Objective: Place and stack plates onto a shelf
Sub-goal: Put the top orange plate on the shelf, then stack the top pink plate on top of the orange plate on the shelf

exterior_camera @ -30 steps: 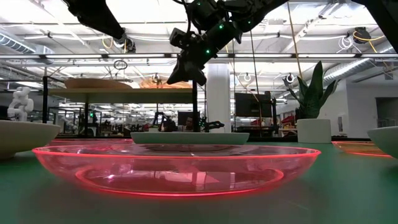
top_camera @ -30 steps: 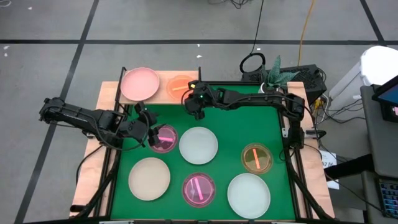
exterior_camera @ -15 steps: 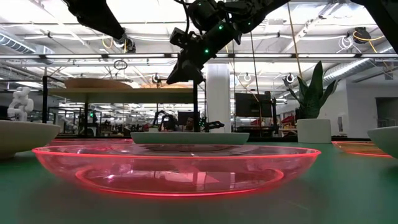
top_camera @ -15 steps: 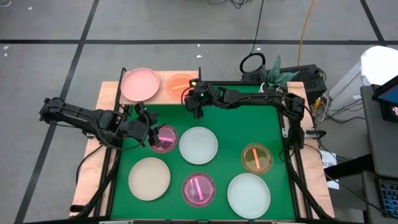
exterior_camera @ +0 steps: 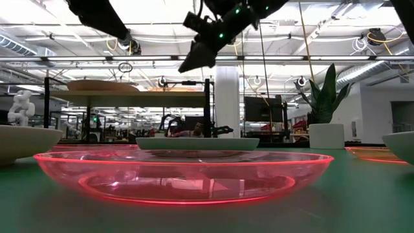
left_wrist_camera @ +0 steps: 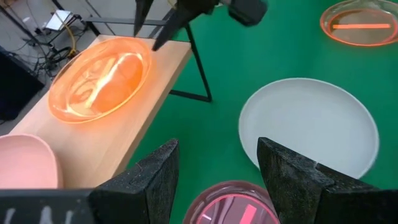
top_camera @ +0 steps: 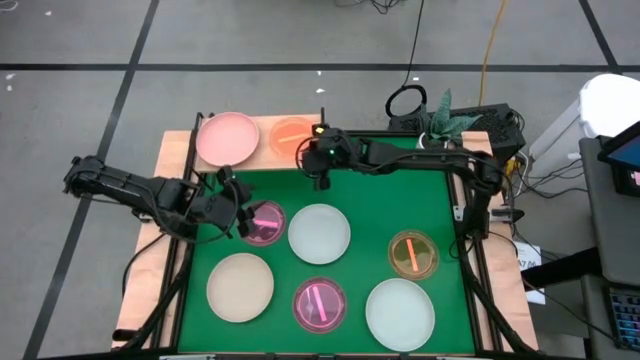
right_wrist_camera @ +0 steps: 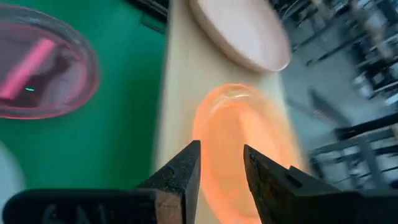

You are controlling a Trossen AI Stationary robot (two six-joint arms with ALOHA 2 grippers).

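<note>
The shelf (top_camera: 262, 135) stands at the far left corner of the tabletop (top_camera: 370, 210) and carries 2 plates side by side: a pink plate (top_camera: 226, 137) and an amber translucent plate (top_camera: 291, 134).

The right gripper (top_camera: 318, 157) hangs above the shelf's near right end, just beside the amber translucent plate. In the right wrist view its fingers (right_wrist_camera: 176, 174) stand narrowly apart with nothing between them, and the amber plate lies on the wood below.

The left gripper (top_camera: 243, 211) hangs high near a magenta translucent plate (top_camera: 264, 221). In the left wrist view its fingers (left_wrist_camera: 152, 180) are spread wide, with the plate well below them and no contact visible.

6 plates lie on the tabletop: the magenta one near the left gripper, a pale plate (top_camera: 319, 233), a cream plate (top_camera: 240, 287), a second magenta plate (top_camera: 319, 304), a second amber plate (top_camera: 413, 254) and a second pale plate (top_camera: 400, 313).
</note>
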